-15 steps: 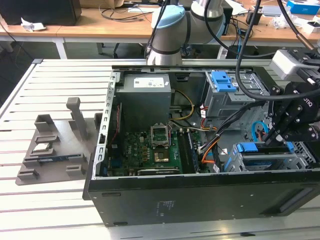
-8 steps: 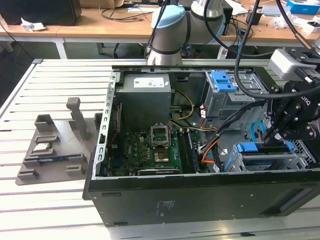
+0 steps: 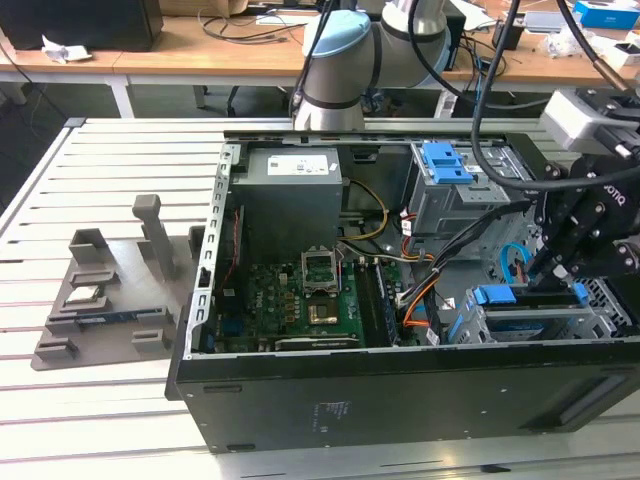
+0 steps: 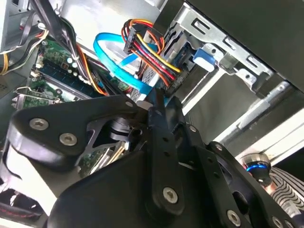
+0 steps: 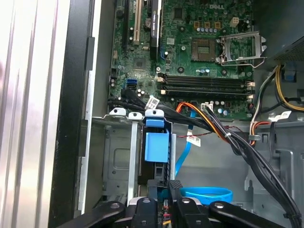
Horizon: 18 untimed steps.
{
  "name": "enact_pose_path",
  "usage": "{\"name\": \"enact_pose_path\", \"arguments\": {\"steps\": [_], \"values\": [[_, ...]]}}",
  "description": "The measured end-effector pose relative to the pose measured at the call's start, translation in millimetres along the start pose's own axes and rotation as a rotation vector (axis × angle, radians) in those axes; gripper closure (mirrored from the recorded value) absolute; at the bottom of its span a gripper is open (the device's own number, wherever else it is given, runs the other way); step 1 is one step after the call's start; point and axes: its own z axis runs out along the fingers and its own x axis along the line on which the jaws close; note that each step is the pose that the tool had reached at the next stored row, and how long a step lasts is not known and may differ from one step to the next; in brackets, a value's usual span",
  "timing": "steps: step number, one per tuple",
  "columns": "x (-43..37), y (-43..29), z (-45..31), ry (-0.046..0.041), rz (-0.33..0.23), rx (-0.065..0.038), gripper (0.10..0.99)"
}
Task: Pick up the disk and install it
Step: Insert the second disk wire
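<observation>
Over the drive cage at the exterior view's right, tool clamped together on the disk, seated upright in its slot.

Legible DELL text on the motherboard.

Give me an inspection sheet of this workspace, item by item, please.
Surface: white slatted table, carrying an open black computer case.
Job's things: disk in its blue plastic carrier, sitting in the drive cage.
Clutter: grey plastic fixture beside the case.
Grippers: black hand over the cage, at the disk.
Cables: blue flat cable and black wire bundle near the hand.
Surroundings: wooden desks behind.
</observation>
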Motion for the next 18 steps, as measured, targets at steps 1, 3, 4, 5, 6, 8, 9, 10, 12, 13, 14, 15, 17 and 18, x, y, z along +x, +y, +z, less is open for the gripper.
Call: {"name": "enact_pose_path", "arguments": {"steps": [1,3,4,5,6,8,9,10,12,13,14,15,17,18], "values": [[-0.6,0.7,-5.5,0.0,0.0,0.0,0.851],[-1.6,1.6,-14.0,0.0008,0.0,0.0,0.867],[-1.9,2.1,-17.8,0.001,0.0,0.0,0.867],[-2.0,2.6,-21.6,0.0012,0.0,0.0,0.98],[-2.1,2.9,-24.6,0.0011,0.0,0.0,0.98],[-2.2,4.5,-37.5,0.0015,0.0,0.0,0.98],[-2.2,4.9,-41.0,0.0017,0.0,0.0,0.98],[-2.1,5.5,-45.8,0.0018,0.0,0.0,0.98],[-2.0,6.0,-50.2,0.0016,0.0,0.0,0.98],[-2.0,6.0,-50.4,0.0014,0.0,0.0,0.98],[-2.0,6.0,-50.5,0.0014,0.0,0.0,0.98],[-2.0,6.0,-50.6,0.0017,0.0,0.0,0.98],[-2.0,6.0,-50.7,0.0017,0.0,0.0,0.98],[-2.0,6.0,-50.6,0.0016,0.0,0.0,0.98]]}}
